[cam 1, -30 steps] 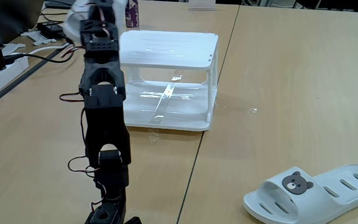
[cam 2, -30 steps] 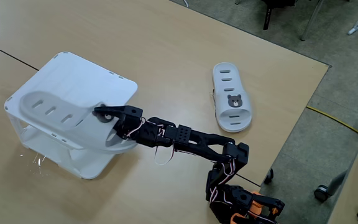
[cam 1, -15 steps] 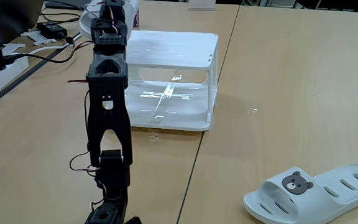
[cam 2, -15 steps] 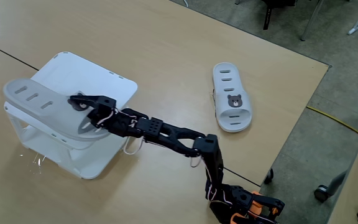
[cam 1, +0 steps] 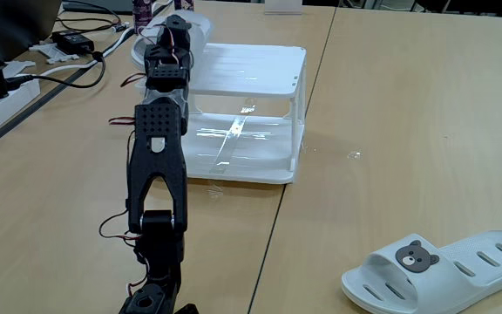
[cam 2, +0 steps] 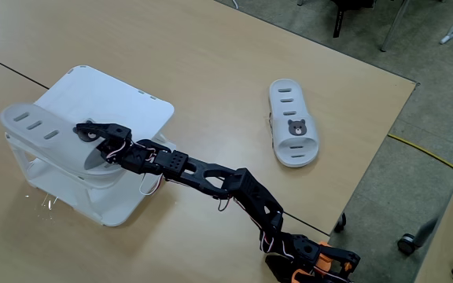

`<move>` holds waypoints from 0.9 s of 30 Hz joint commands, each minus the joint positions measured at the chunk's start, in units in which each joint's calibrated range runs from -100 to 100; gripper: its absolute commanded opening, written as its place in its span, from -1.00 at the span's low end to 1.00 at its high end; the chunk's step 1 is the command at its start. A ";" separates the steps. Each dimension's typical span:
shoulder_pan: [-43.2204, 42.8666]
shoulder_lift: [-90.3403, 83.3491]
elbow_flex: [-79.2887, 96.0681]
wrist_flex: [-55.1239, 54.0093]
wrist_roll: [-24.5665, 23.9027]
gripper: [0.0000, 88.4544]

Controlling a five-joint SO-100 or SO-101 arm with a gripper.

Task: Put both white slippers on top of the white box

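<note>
Gripper [cam 2: 93, 140] clamped on one white slipper [cam 2: 46, 135], right over the white box [cam 2: 120, 98]. Other slipper [cam 2: 292, 123] well off to its side, flat on the desk [cam 2: 211, 71].

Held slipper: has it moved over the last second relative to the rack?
Yes. In a fixed view the slipper in the gripper has slid leftward along the white box, its far end now overhanging the box's left edge.
</note>
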 commanded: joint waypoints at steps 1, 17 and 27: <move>0.49 -1.49 -7.04 -0.11 0.42 -0.98; 1.06 -1.99 -5.96 0.06 0.42 -0.47; 1.06 -18.31 16.95 0.06 0.42 -0.45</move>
